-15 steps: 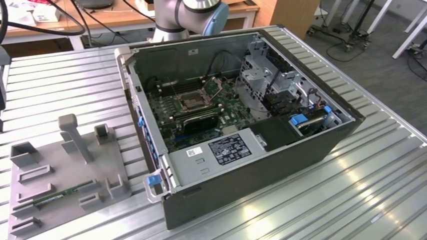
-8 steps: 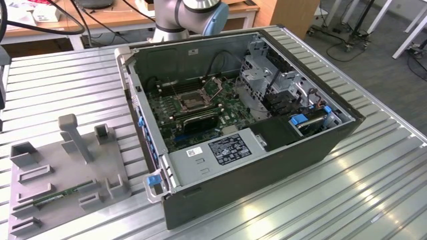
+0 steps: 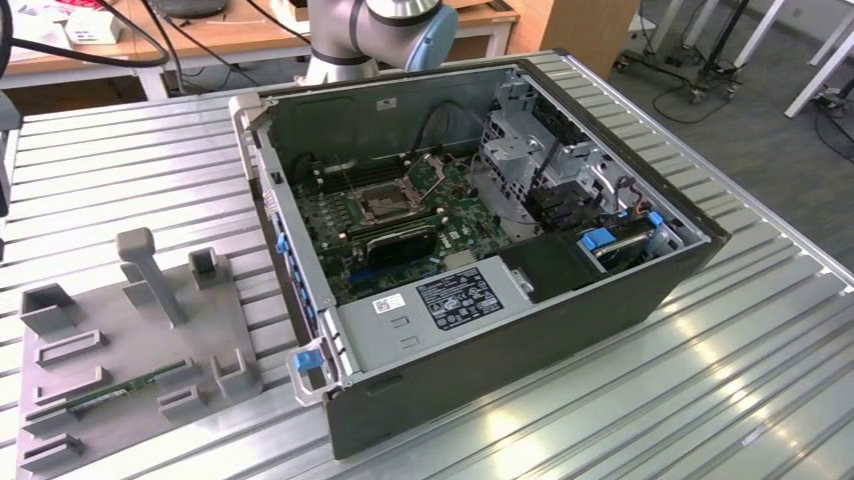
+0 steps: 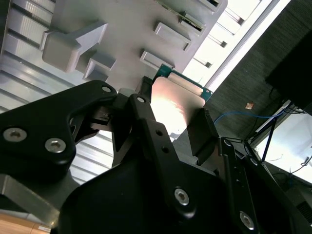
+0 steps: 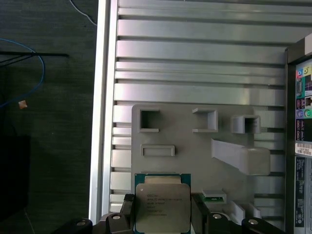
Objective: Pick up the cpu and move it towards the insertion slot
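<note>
The cpu (image 5: 162,207) is a flat square chip with a silvery top and a green rim. It sits between my gripper's (image 5: 163,217) two black fingers, one pressed on each side, and hangs above the grey fixture plate (image 5: 185,146). The second wrist view shows the same grip, with the gripper (image 4: 173,117) shut on the cpu (image 4: 176,103) over the plate. The insertion slot (image 3: 380,205), a square socket with a dark centre and a metal frame, lies on the motherboard inside the open computer case (image 3: 534,330) in the exterior view.
The grey fixture plate (image 3: 120,350) with raised holders lies at the exterior view's left, with a thin green memory stick (image 3: 114,393) on it. The arm's base (image 3: 367,30) stands behind the case. The ribbed metal table (image 3: 694,380) ends in an edge (image 5: 102,97) above the dark floor.
</note>
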Robot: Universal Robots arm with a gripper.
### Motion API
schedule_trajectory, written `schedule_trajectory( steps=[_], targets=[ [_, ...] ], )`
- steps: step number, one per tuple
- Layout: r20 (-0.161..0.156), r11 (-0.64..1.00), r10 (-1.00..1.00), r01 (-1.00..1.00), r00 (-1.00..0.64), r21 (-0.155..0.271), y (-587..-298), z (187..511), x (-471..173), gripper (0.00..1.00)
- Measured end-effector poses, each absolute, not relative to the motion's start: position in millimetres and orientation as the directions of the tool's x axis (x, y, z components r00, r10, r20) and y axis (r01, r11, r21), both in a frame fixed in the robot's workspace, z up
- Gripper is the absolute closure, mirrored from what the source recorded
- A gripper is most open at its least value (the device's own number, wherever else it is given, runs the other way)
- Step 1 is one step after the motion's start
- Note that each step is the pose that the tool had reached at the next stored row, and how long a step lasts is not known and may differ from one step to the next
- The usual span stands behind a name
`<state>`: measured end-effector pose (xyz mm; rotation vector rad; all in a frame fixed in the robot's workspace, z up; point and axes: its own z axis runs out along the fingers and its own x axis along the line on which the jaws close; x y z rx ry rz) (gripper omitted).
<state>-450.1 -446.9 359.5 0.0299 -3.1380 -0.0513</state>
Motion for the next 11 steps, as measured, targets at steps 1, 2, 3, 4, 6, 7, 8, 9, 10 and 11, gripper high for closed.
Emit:
schedule_trajectory(
  steps=[1, 2, 3, 4, 6, 7, 8, 9, 10, 11],
  targets=[
    [0.003, 0.999, -0.019, -0.019, -1.000, 0.033, -446.9, 359.9, -450.1, 0.46],
    [0.003, 0.999, -0.019, -0.019, -1.000, 0.033, -446.9, 360.0, -450.0, 0.46],
    [0.003, 0.999, -0.019, -0.019, -1.000, 0.033, -446.9, 360.0, -450.0, 0.46],
    [0.003, 0.999, -0.019, -0.019, -1.000, 0.033, -446.9, 360.3, -450.1, 0.46],
    [0.003, 0.999, -0.019, -0.019, -1.000, 0.033, -446.9, 360.4, -449.6, 0.46],
    [0.003, 0.999, -0.019, -0.019, -1.000, 0.033, -446.9, 360.4, -449.4, 0.46],
    [0.003, 0.999, -0.019, -0.019, -1.000, 0.033, -446.9, 360.4, -449.2, 0.46],
    [0.003, 0.999, -0.019, -0.019, -1.000, 0.033, -446.9, 360.4, -448.9, 0.46],
    [0.003, 0.999, -0.019, -0.019, -1.000, 0.033, -446.9, 360.4, -448.5, 0.46],
    [0.003, 0.999, -0.019, -0.019, -1.000, 0.033, -446.9, 360.4, -448.1, 0.46]
  ],
)
